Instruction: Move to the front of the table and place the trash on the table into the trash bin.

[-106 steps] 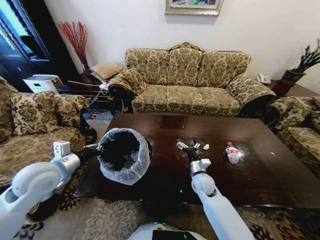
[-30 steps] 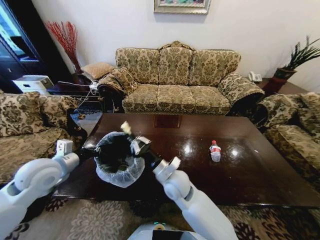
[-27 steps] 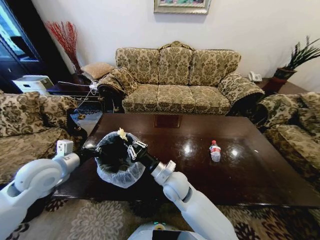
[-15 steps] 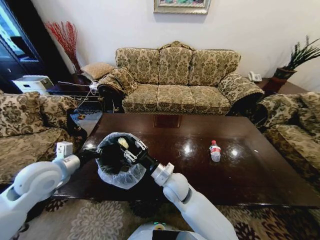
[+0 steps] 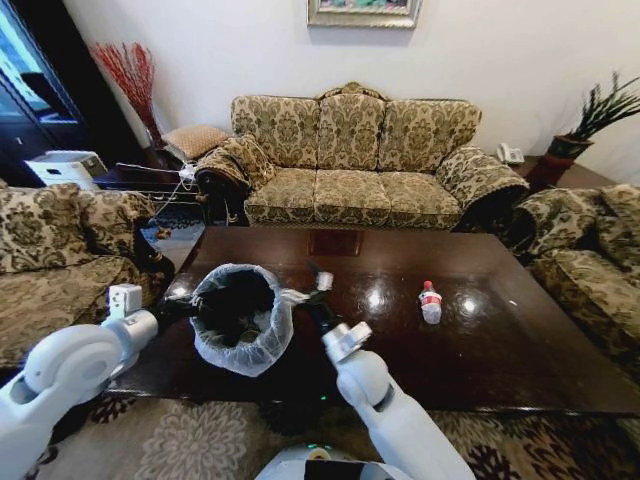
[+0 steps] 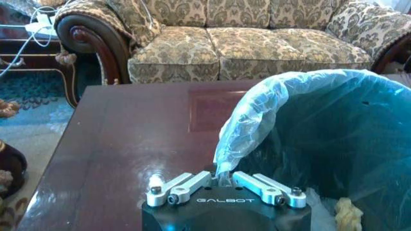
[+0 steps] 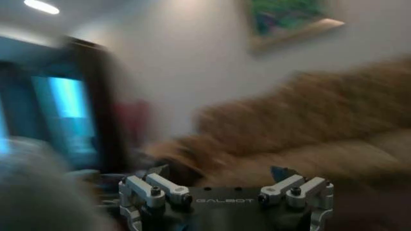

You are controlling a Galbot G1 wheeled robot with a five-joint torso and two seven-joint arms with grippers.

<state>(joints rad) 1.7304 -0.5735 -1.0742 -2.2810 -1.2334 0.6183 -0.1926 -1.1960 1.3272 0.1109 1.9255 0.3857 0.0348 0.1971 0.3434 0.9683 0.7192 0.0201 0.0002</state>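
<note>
Trash bin [image 5: 241, 318] upright at desk [image 5: 500, 350] near-left edge, rim pinched by left tool [image 6: 222, 185]; right tool [image 5: 308, 283] released beside it; bottle [image 5: 430, 301] on its side at right.

A home living room. A patterned sofa [image 5: 362, 155] faces the dark wooden worktop [image 5: 500, 330]. A framed painting [image 5: 362, 11] hangs above, with a potted plant [image 5: 590, 125] nearby.

Lettering legible in the scene. The word "GALBOT" appears in pale capitals on the dark housing of the left gripper [image 6: 222, 185], at six o'clock in the left wrist view, just below the base of its fingers [image 6: 168, 188]. The same word, "GALBOT", stands on the dark housing of the right gripper [image 7: 224, 185], likewise at six o'clock in the right wrist view, though softer there. The red label on the small bottle [image 5: 431, 302] on the bench cannot be read.
</note>
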